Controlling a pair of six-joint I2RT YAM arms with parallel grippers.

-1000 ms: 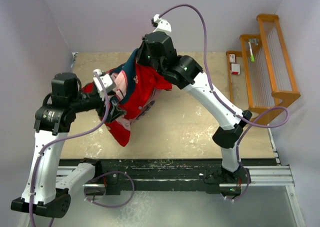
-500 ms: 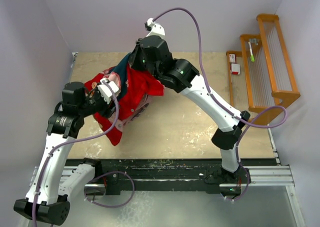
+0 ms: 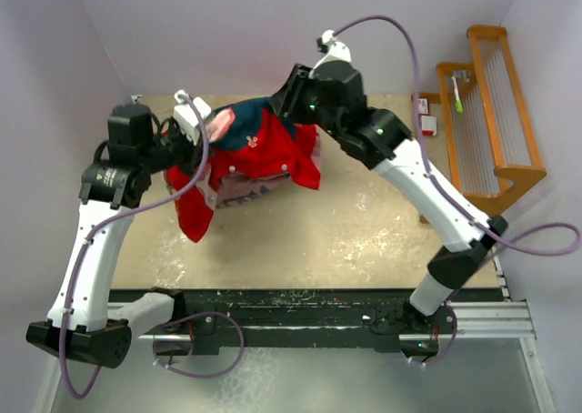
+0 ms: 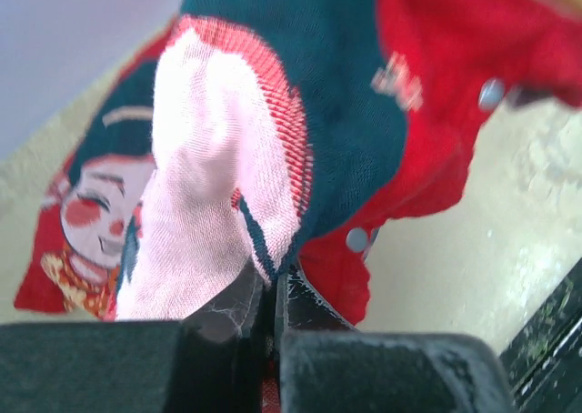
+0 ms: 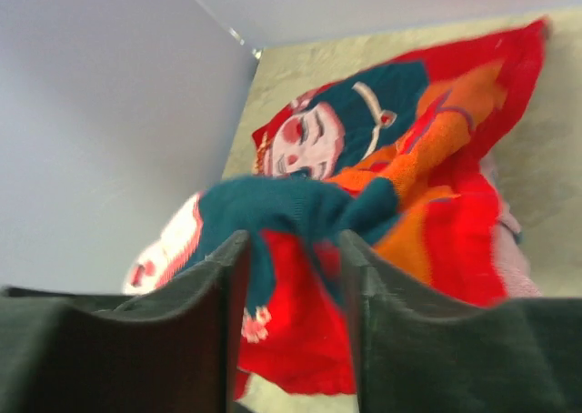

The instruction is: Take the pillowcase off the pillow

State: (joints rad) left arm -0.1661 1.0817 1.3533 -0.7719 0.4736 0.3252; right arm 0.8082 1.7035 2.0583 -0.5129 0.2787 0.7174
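Note:
The red-orange pillowcase (image 3: pixel 264 149) lies bunched at the back left of the table, with a dark teal fold on top and a pinkish-mauve patch (image 3: pixel 241 190) at its near side. Its printed face shows in the right wrist view (image 5: pixel 314 140). My left gripper (image 3: pixel 202 133) is at its left end, shut on a pink-and-teal fold of the pillowcase (image 4: pixel 346 113) that runs down into the left gripper (image 4: pixel 270 281). My right gripper (image 3: pixel 284 104) hangs over the far edge; in its wrist view the right gripper (image 5: pixel 291 249) is open, a teal fold loose just beyond it. The pillow is hidden.
A wooden rack (image 3: pixel 496 113) stands along the right wall, with a small red-and-white item (image 3: pixel 425 117) beside it. The tan tabletop (image 3: pixel 364 222) stretches right and toward the black rail (image 3: pixel 300 304) at the near edge. Walls close in at left and back.
My left gripper has shut on the pillowcase and drawn it toward the back left. My right gripper has let go, opened and moved right. The cloth now lies further back.

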